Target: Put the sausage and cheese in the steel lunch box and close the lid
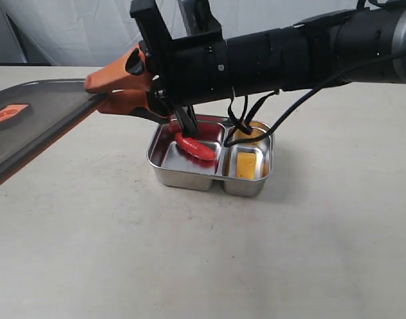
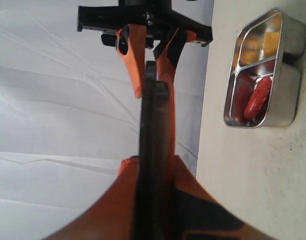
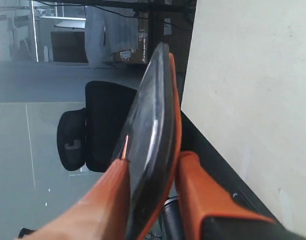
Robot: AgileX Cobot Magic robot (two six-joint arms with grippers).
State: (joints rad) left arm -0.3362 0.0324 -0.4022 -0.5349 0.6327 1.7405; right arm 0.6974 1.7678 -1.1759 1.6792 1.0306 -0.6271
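The dark translucent lid (image 1: 36, 123), with its orange valve tab (image 1: 8, 114), hangs tilted above the table at the left. My right gripper (image 1: 103, 96) reaches across and is shut on the lid's near edge. In the right wrist view the lid (image 3: 153, 115) sits edge-on between that gripper's (image 3: 154, 161) orange fingers. My left gripper (image 2: 154, 161) is shut on the lid's (image 2: 154, 130) opposite edge and is out of the exterior view. The steel lunch box (image 1: 189, 178) stands uncovered, with the red sausage (image 1: 196, 147) in its larger compartment and the yellow cheese (image 1: 246, 164) in the smaller one.
The right arm (image 1: 289, 56) stretches over the lunch box, and its cables (image 1: 246, 113) dangle just above the cheese compartment. The beige tabletop (image 1: 203, 266) spreads around the box. A white curtain (image 1: 70, 33) hangs behind.
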